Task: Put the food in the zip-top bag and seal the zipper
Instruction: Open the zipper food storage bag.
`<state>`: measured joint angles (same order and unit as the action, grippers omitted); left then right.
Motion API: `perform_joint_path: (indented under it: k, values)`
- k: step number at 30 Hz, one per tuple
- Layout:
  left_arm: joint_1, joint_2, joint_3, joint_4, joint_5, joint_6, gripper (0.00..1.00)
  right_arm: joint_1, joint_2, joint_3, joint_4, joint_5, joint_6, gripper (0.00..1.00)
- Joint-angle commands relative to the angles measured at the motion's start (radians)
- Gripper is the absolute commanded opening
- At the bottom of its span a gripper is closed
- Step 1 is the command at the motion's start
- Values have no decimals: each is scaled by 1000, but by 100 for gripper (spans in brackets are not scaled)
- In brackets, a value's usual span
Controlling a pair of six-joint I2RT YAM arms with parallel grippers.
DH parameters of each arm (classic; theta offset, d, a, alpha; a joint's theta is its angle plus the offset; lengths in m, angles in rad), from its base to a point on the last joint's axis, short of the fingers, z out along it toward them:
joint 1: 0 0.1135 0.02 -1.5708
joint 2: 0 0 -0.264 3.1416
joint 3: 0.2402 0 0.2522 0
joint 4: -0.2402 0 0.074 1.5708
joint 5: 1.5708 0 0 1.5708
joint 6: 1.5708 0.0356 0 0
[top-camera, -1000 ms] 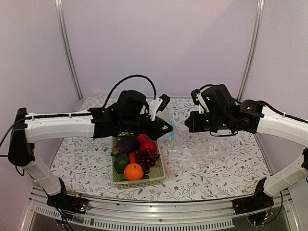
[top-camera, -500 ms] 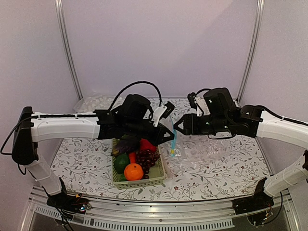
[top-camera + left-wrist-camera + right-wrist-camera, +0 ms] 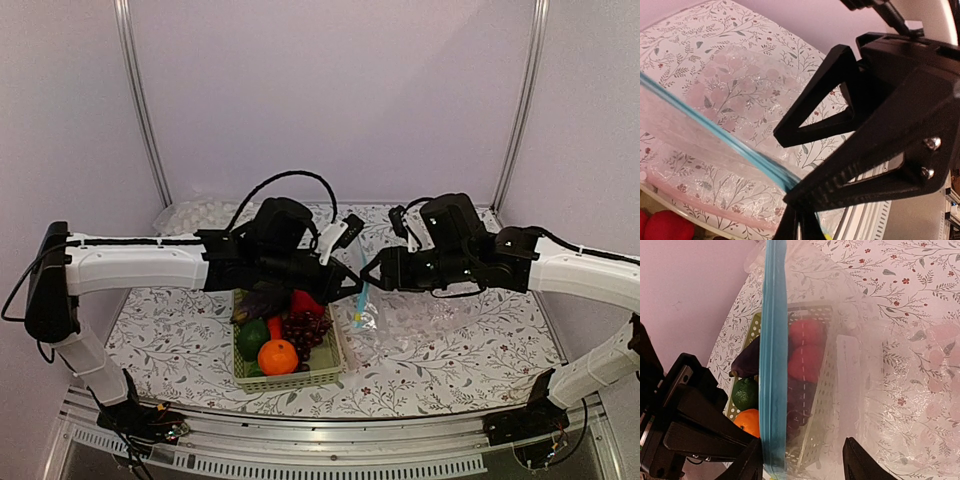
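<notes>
Here one zip-top bag (image 3: 392, 326) flanks one basket (image 3: 300, 380).

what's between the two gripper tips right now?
The zipper, the zip-top bag's blue strip. The left gripper is shut on it; the right gripper stands open around it, as the right wrist view shows.

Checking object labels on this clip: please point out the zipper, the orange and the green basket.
zipper (image 3: 774, 355), right wrist view, midway along the blue strip.
orange (image 3: 277, 356), top external view, centre of the fruit.
basket (image 3: 300, 380), top external view, its near rim.
</notes>
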<state>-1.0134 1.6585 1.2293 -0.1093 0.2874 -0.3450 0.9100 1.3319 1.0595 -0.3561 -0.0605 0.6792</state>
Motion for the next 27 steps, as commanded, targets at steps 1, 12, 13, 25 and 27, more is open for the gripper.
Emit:
perform_joint_path:
  k: [1, 12, 13, 25, 27]
  values:
    - [9, 7, -7, 17, -19, -4, 0, 9, 19, 31, -91, 108, -24, 53]
    - [10, 5, -11, 19, -28, -18, 0, 14, 21, 38, -120, 152, -40, 43]
    - [10, 4, -11, 22, -18, -13, 0, 15, 26, 37, -116, 148, -41, 43]
    - [4, 15, -8, 35, 65, 12, 0, 15, 69, 59, -59, 129, -50, 28]
    - [4, 16, -9, 35, 67, 14, 0, 14, 76, 59, -46, 128, -46, 22]
